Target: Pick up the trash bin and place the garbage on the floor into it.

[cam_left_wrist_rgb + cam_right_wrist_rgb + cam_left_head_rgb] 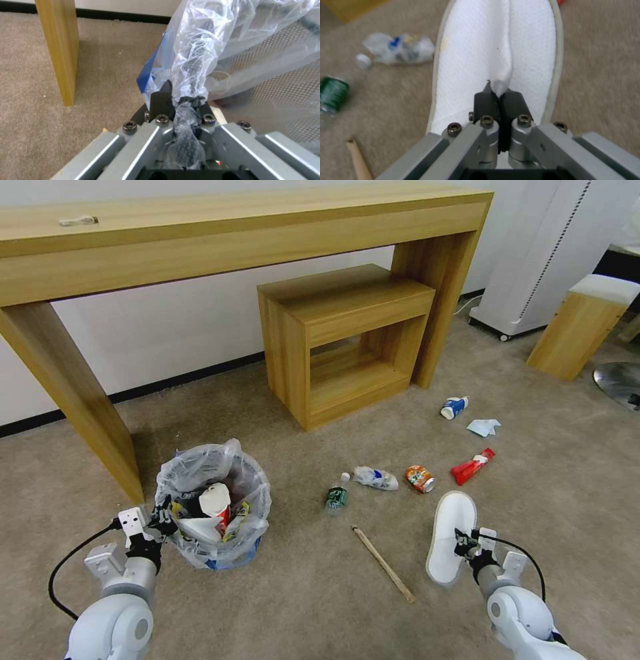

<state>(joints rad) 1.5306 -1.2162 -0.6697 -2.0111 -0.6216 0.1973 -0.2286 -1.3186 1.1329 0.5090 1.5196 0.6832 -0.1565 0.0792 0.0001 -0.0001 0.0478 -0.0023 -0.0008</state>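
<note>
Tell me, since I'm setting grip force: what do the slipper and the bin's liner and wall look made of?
The slipper looks like soft white textured fabric; it puckers into a ridge where the right gripper pinches it. The trash bin liner is thin, crinkly clear plastic, bunched in the left gripper. Its wall appears to be dark perforated mesh, probably metal.

The left gripper [181, 100] is clamped on the rim of the trash bin [283, 82], its dark fingers [160, 100] pinching a twisted fold of the crinkly clear liner (a blue patch shows just beyond the fingertips). Past the fingers on one side the bin's dark perforated mesh wall shows through the plastic. On the gripper's other side, well apart, a wooden leg [60, 50] stands upright on the beige floor [33, 112].
</note>
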